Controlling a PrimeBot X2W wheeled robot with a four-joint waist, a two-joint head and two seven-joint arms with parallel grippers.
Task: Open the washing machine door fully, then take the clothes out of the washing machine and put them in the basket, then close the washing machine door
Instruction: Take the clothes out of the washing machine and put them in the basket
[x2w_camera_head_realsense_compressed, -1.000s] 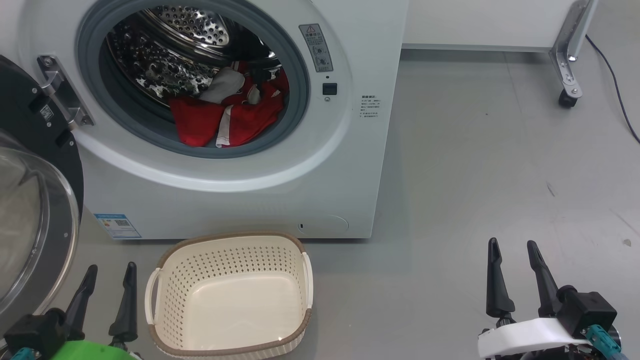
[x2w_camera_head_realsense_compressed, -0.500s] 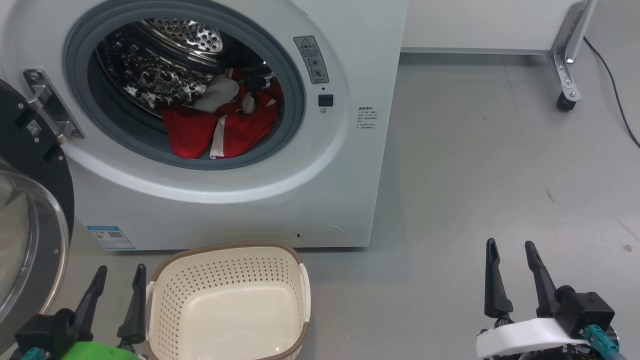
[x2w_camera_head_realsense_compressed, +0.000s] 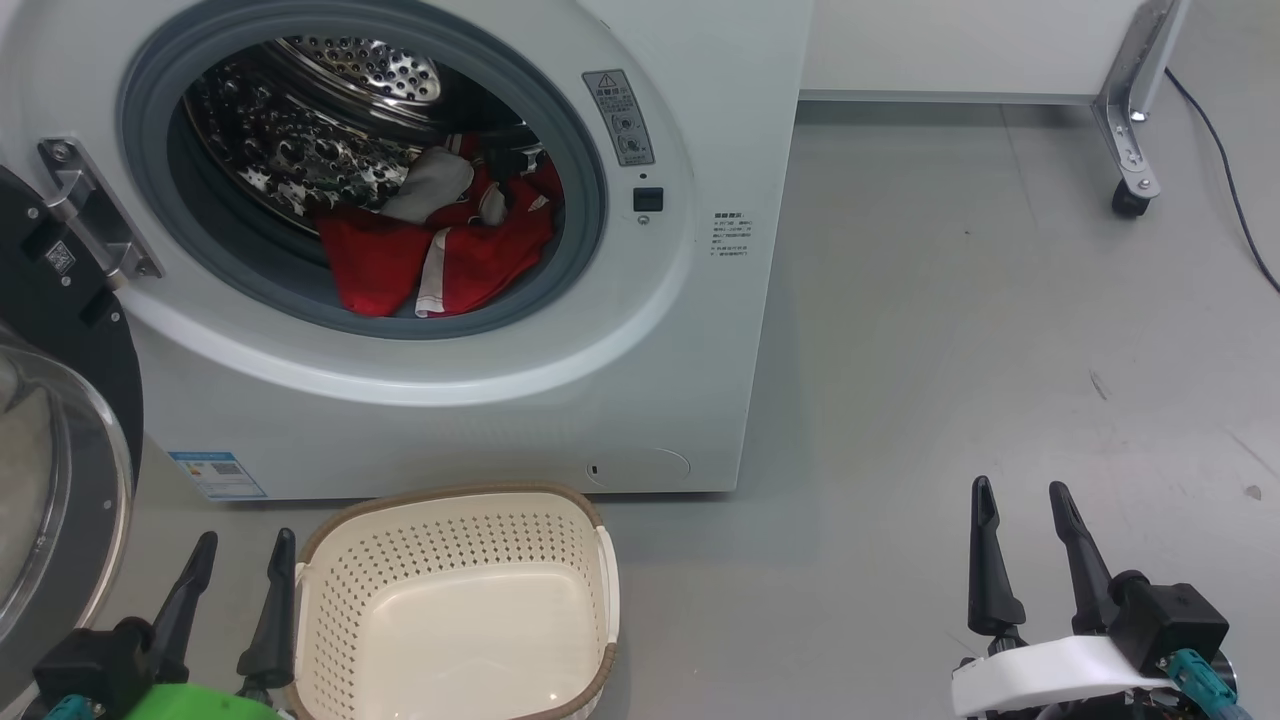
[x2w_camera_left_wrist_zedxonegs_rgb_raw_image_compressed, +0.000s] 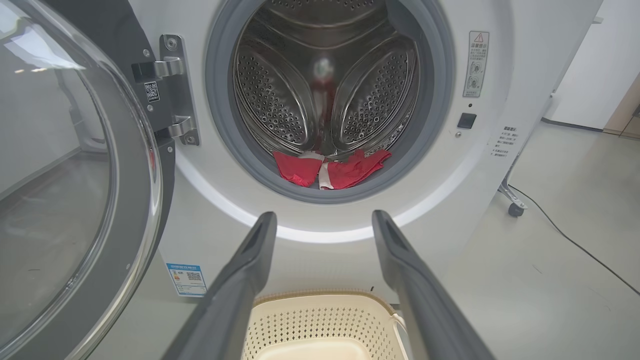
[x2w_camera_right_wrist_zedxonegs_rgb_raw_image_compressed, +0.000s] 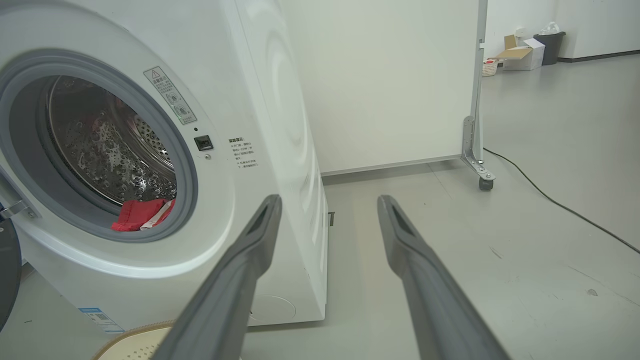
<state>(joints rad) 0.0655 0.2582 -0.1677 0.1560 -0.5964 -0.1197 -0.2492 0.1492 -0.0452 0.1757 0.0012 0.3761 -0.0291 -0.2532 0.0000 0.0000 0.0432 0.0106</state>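
The washing machine (x2w_camera_head_realsense_compressed: 600, 380) stands far left with its door (x2w_camera_head_realsense_compressed: 60, 450) swung open to the left. The left edge of the head view cuts the door off, so only part of its black rim and glass bowl can be seen. The clothes (x2w_camera_head_realsense_compressed: 440, 255) lie low in the drum (x2w_camera_head_realsense_compressed: 300, 150), heaped toward the right. They are red folds with white trim, with a pale piece on top. No number can be read on them, and how many garments there are cannot be told. In both wrist views the seal (x2w_camera_head_realsense_compressed: 580, 200) hides all but a red front edge of the clothes.

The basket (x2w_camera_head_realsense_compressed: 450, 535) sits on the floor (x2w_camera_head_realsense_compressed: 950, 330) just near of the machine. It has nothing in it. The frame's bottom edge cuts off its near end.

The left gripper (x2w_camera_head_realsense_compressed: 245, 540) is at the near left, between door and basket, its jaws spread wide and holding nothing. Its right finger overlaps the basket's left rim in the head view, and whether they touch cannot be told. The right gripper (x2w_camera_head_realsense_compressed: 1020, 488) is over bare floor at the near right, well apart from the machine, also spread wide and holding nothing.

The print on the blue label (x2w_camera_head_realsense_compressed: 217, 474) and on the warning sticker (x2w_camera_head_realsense_compressed: 620, 118) is too small to read. At the far right, a wheeled bracket (x2w_camera_head_realsense_compressed: 1130, 150) and a cable (x2w_camera_head_realsense_compressed: 1225, 170) run out of frame.
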